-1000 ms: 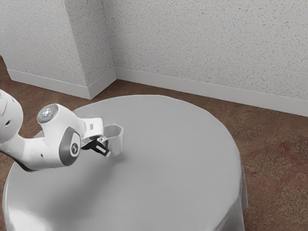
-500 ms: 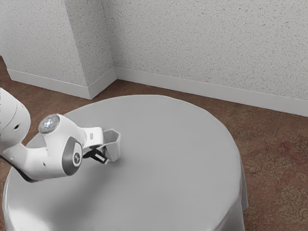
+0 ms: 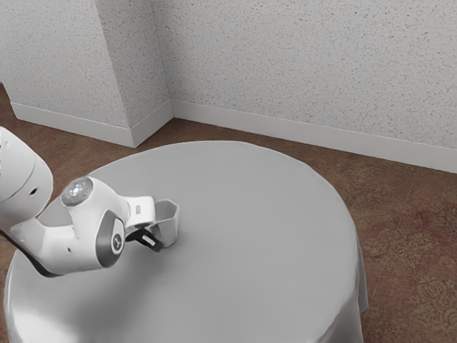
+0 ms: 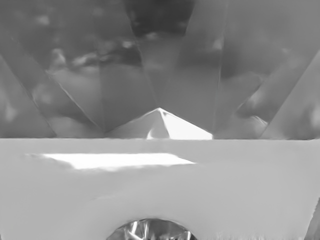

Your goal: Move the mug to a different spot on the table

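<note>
Down at the lower left of the exterior view, the black gripper [image 3: 147,239] is clamped on a pale grey mug [image 3: 166,216] over the round grey table [image 3: 285,236].

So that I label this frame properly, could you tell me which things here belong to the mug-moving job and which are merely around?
Belongs to the job:
mug
gripper, right beside the mug
table, where the mug gets moved

Just around:
wall
baseboard
carpeted floor
</note>
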